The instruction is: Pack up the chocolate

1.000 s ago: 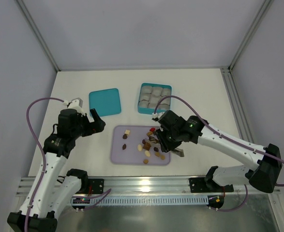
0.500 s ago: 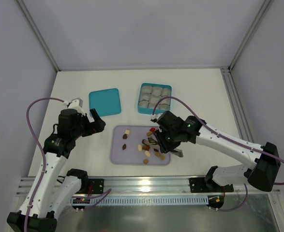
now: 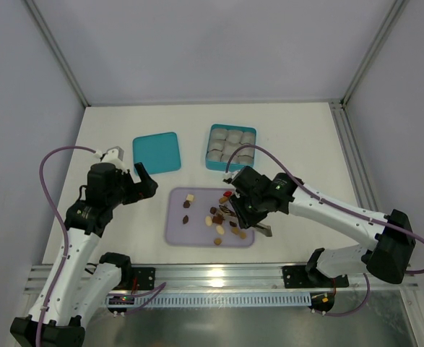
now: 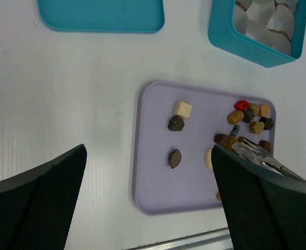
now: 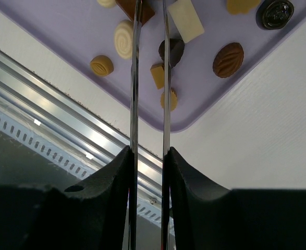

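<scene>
I see a lavender tray (image 3: 177, 233) near the table's (image 3: 305, 130) front edge; behind it, a teal lid (image 3: 157, 152) and a cup-lined teal box (image 4: 221, 26).

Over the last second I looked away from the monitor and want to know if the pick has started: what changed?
The right gripper, holding the tweezers, slid a little left over the tray, in among the chocolates, and the tweezers seem to be narrowing. Whether they have caught a chocolate cannot be told. The left gripper stayed open and still. The box and lid did not move.
</scene>
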`<state>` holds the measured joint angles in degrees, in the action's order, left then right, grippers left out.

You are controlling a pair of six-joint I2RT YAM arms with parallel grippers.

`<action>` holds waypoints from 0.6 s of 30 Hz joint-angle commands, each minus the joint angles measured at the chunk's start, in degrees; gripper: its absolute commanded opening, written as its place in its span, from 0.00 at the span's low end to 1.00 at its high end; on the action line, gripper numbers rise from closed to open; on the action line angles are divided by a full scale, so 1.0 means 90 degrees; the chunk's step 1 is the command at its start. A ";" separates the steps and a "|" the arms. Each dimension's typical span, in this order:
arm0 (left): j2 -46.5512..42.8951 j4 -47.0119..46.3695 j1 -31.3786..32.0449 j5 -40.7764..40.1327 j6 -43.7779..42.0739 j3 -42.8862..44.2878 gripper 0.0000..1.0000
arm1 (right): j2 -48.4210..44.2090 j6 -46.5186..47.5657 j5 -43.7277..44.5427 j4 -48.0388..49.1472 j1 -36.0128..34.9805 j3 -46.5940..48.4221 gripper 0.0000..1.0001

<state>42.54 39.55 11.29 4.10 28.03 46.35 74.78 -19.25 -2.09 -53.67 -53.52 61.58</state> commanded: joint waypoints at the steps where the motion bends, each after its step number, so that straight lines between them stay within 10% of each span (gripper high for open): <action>1: -0.0010 -0.0088 0.0025 -0.0055 -0.0029 0.0007 1.00 | 0.0031 0.0068 0.0076 0.0182 -0.0040 0.0237 0.32; 18: -0.0030 -0.0078 0.0044 -0.0045 -0.0029 0.0007 1.00 | -0.0155 0.0058 0.0203 -0.0199 -0.0030 0.0794 0.29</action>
<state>42.52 39.55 11.51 4.10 28.03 46.35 74.98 -19.20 -1.13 -54.78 -53.52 66.24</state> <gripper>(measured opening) 0.996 0.319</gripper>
